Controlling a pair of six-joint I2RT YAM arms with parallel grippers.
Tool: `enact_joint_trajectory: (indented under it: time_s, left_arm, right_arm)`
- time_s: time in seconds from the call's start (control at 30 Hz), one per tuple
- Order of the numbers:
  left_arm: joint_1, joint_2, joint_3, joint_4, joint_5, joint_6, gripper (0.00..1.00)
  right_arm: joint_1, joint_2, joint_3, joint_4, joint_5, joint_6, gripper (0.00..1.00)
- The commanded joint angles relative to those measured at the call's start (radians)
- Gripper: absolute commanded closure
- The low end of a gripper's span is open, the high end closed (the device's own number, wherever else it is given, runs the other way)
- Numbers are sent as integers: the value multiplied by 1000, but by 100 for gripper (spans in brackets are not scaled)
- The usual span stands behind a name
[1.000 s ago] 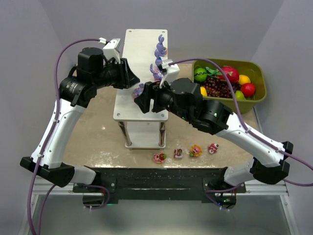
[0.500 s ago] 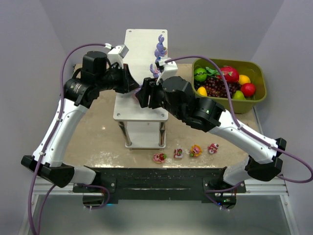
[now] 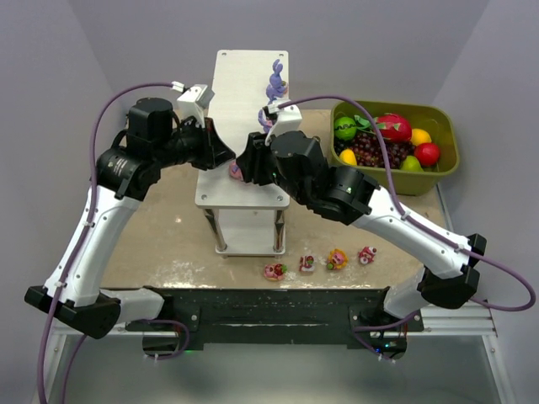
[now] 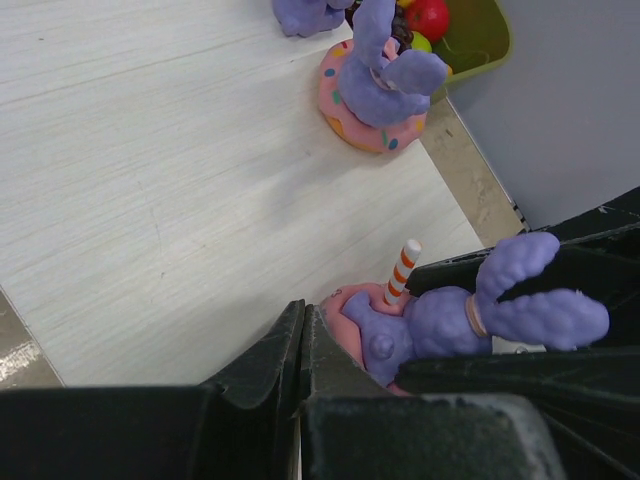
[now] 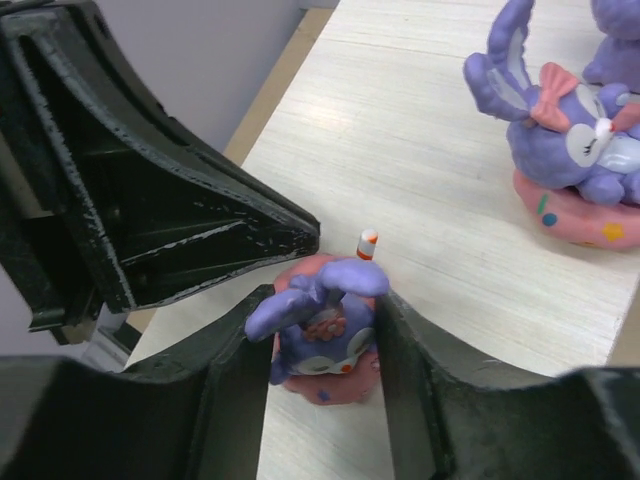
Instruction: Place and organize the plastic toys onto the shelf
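The shelf's pale top board (image 3: 240,76) holds two purple bunnies on pink bases (image 3: 276,84) (image 3: 268,118) at its far right. My right gripper (image 3: 242,167) is shut on a third bunny (image 5: 325,335) and sets it upright on the board's near part (image 5: 430,150). My left gripper (image 3: 229,156) is shut and empty, its tip touching that bunny's pink base (image 4: 350,305). In the left wrist view the shut fingers (image 4: 302,335) sit beside the held bunny (image 4: 440,320). Small pink, red and yellow pieces (image 3: 274,271) (image 3: 337,258) lie on the table in front.
An olive-green bin (image 3: 446,126) of larger fruits stands right of the shelf. The standing bunnies also show in the right wrist view (image 5: 570,150) and the left wrist view (image 4: 375,85). The shelf's lower tier and thin legs (image 3: 221,227) are below the board.
My left gripper has moved a little toward the near end of the board. The bunny in my right gripper now sits lower, with the left gripper's tip against its base.
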Motion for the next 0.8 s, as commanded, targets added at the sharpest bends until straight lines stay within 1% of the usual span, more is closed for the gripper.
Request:
enact_joint_trajectory:
  time_s: [0.0, 0.03, 0.13, 0.2, 0.37, 0.53, 0.6, 0.77]
  left_arm:
    - [4, -28, 0, 23, 8, 6, 95]
    - [4, -28, 3, 24, 3, 3, 94]
    - [4, -28, 9, 23, -15, -2, 91]
    - [4, -26, 12, 23, -25, -2, 88]
    - [4, -25, 23, 20, -52, -5, 84]
    - [4, -17, 22, 21, -51, -5, 83]
    - [4, -15, 20, 23, -49, -8, 82]
    - [4, -15, 19, 23, -46, -7, 80]
  right_arm:
    - [5, -7, 38, -19, 65, -11, 60]
    - [5, -11, 38, -22, 83, -17, 65]
    - [5, -14, 35, -24, 120, -49, 73]
    - [5, -27, 40, -25, 137, -92, 76]
    - [5, -44, 90, -81, 208, -178, 82]
    - [5, -51, 115, -137, 208, -215, 82]
    - [3, -57, 100, -141, 197, -219, 82]
    - [-14, -77, 77, -144, 160, -189, 80]
